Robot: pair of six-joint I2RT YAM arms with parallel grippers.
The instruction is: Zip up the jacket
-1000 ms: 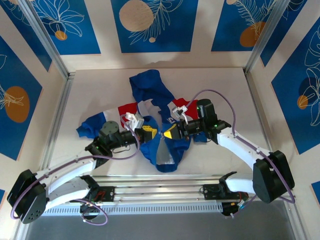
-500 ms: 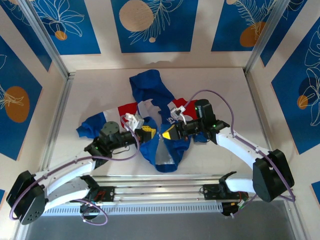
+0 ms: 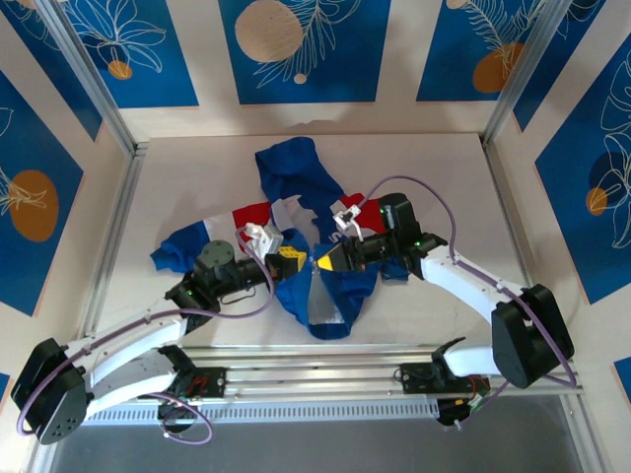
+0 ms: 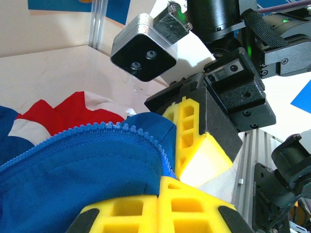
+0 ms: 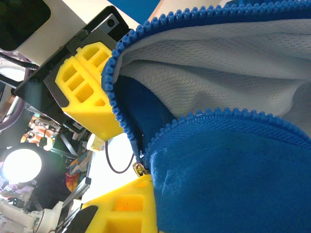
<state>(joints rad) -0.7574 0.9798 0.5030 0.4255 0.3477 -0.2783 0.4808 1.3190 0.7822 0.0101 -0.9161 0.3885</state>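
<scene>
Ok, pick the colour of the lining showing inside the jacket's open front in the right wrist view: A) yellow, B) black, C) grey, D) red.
C: a pale grey mesh lining shows between the two separated rows of blue zipper teeth on the jacket.

Right gripper [image 3: 323,262]: second finger visible beside jacket [image 5: 233,194], zipper pull [image 5: 139,168] clearly showing. Left gripper [image 4: 160,194]: fingers [image 4: 121,213] cut off at bottom edge.

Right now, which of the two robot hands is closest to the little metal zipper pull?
The right gripper: the brass pull sits against its yellow finger at the edge of the jacket, while the left gripper is slightly farther off.
</scene>
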